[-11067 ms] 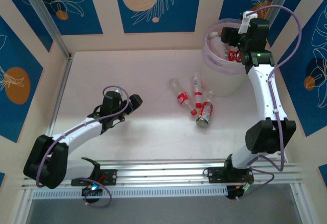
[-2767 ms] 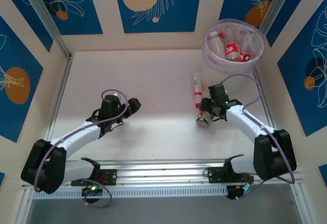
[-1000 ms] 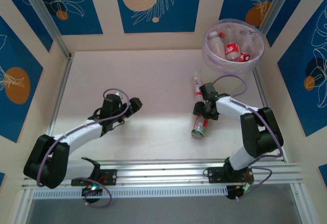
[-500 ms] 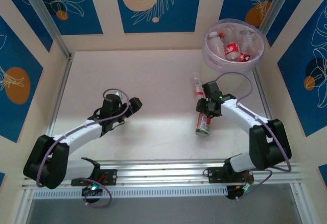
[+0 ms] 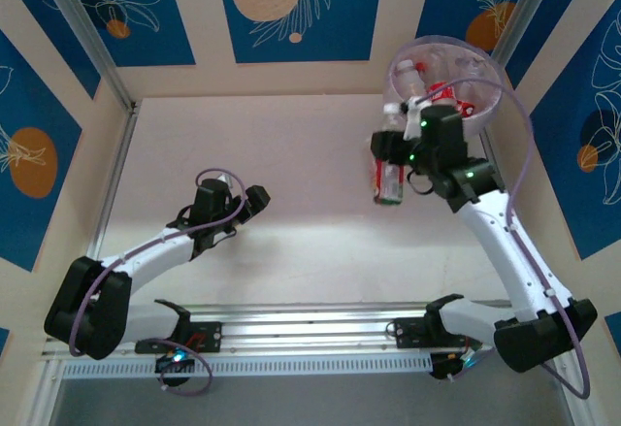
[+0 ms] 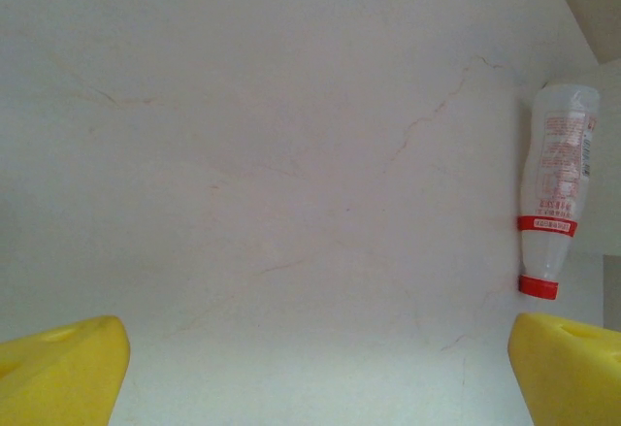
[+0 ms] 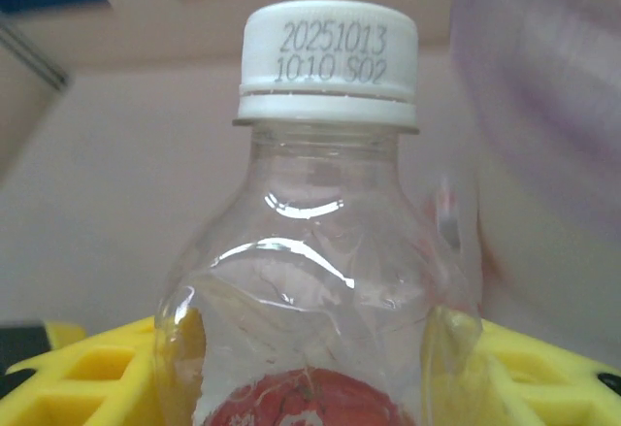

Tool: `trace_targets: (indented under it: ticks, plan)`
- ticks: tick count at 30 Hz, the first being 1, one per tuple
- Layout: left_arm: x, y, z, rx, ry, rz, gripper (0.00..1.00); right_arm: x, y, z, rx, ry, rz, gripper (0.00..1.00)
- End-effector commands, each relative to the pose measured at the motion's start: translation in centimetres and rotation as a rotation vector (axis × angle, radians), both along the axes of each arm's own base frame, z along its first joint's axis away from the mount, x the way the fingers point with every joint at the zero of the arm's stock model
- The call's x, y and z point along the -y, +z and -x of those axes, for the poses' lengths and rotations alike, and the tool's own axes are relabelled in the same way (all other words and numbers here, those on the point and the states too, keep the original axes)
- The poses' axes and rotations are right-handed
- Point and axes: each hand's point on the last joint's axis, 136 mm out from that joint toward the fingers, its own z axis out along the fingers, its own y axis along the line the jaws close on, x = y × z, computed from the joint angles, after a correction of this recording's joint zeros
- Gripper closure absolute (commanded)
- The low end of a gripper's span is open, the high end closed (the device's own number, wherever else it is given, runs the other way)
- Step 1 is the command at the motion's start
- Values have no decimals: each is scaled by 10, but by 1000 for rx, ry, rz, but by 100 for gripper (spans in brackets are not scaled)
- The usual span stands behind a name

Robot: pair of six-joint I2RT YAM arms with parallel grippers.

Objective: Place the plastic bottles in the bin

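My right gripper [image 5: 393,151] is shut on a clear bottle [image 5: 390,164] with a white cap [image 7: 328,57] and a red label, held up off the table just left of the bin. Yellow fingers [image 7: 78,368] press its body from both sides. The bin [image 5: 493,96], a round translucent pinkish tub at the far right, holds several bottles [image 5: 411,79]. Another bottle [image 6: 555,203], red-capped, lies on the table; it is mostly hidden behind the held one in the top view. My left gripper [image 5: 254,198] rests open and low over bare table at the left, holding nothing.
The bin wall [image 7: 543,106] rises close on the right of the held bottle. Cream walls with blue panels [image 5: 291,9] enclose the table on three sides. A metal rail [image 5: 310,324] runs along the near edge by the arm bases.
The right arm has lifted the white-capped bottle off the table and carried it up and back toward the bin. The left arm has stayed put.
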Motion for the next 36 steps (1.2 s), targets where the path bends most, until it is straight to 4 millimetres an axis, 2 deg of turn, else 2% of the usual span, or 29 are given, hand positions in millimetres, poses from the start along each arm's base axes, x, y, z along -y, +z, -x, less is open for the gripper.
trace_targets:
  ticks: [1,5,9,11,14,17,22,30,36]
  plan:
    - [1,13,-5,31,-6,11,0,11,58,-13,170,32,23,46]
    - [-2,13,-2,31,3,1,0,32,123,-31,342,-22,-7,47]
    - [-2,14,-2,30,3,0,0,61,176,-49,527,-138,47,47]
    - [-1,15,-2,32,-1,5,0,77,193,-61,570,-184,94,46]
    - [-2,16,-2,35,-1,6,0,102,205,-85,608,-259,204,45]
    - [-2,15,-1,34,0,5,0,125,207,-108,641,-320,321,43]
    - [-3,14,1,33,1,7,0,152,190,-142,665,-365,426,42]
    - [-8,16,4,40,9,-13,0,170,141,-180,621,-332,447,43]
    - [-8,15,4,38,12,-16,0,178,100,-194,523,-296,431,44]
